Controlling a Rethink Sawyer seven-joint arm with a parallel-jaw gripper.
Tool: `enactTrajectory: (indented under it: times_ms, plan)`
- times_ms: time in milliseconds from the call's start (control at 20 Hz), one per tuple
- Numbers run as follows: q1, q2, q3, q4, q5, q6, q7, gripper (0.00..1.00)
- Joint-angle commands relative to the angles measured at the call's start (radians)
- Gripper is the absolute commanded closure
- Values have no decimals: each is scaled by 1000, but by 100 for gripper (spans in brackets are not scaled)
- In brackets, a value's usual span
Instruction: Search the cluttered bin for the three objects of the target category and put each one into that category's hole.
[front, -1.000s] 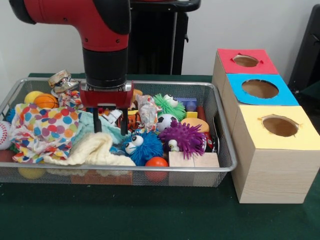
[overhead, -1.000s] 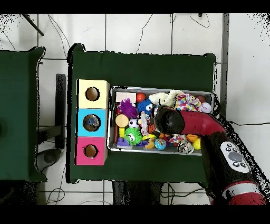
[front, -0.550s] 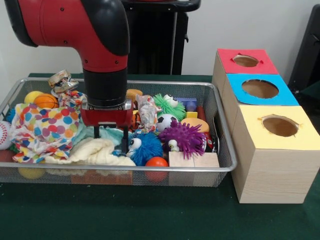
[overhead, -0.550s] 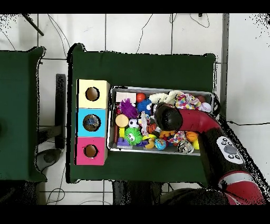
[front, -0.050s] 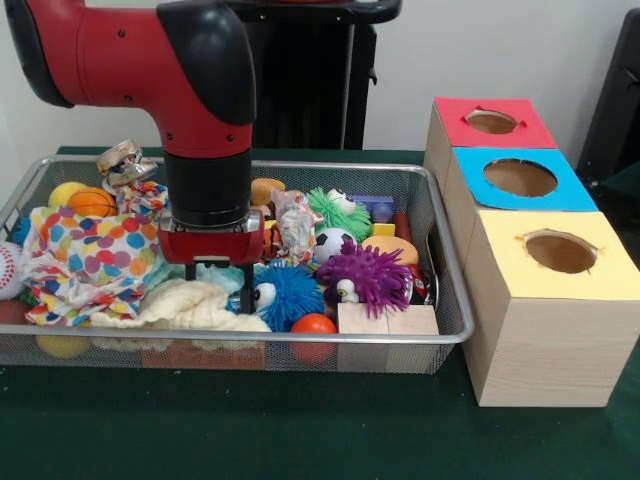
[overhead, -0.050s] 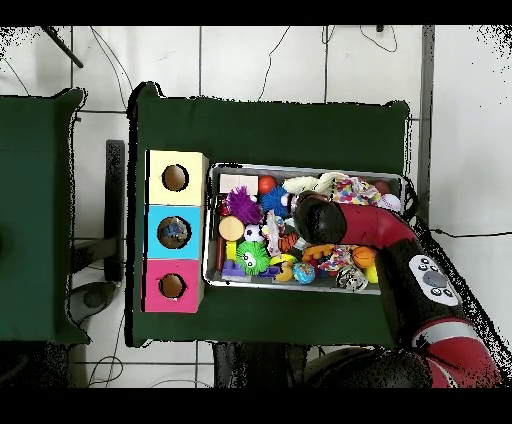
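My gripper is low in the wire bin, open, with its fingers pressed among the cloths. A cream cloth and a teal cloth lie between and under them. The blue fuzzy toy with googly eyes touches the right finger. A purple fuzzy toy, a green one and a soccer ball sit to its right. In the overhead view the arm covers the gripper.
Red, blue and yellow topped boxes with holes stand right of the bin. A polka-dot cloth, a basketball, a baseball, an orange ball and wooden blocks crowd the bin.
The gripper has come down and toward the bin's front, from above the clutter into the cloths beside the blue fuzzy toy. Its fingers stay spread.
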Motion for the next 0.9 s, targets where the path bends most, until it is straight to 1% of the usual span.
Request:
enactTrajectory:
  times_ms: [50, 100, 450, 550, 700, 750, 800, 900]
  plan:
    - [-16, 59, 35, -57, -40, -66, 27, 0]
    - [-15, 59, 33, -58, -42, -68, 28, 100]
    - [-11, 61, 31, -67, -41, -64, 25, 100]
    - [-5, 59, 23, -68, -32, -46, 32, 100]
    - [5, 38, 9, -44, -18, -23, 53, 100]
    - [9, 14, 1, -17, -12, -13, 64, 100]
    - [17, -27, -15, 24, -2, 9, 82, 100]
    - [37, -135, -49, 130, 28, 70, 121, 100]
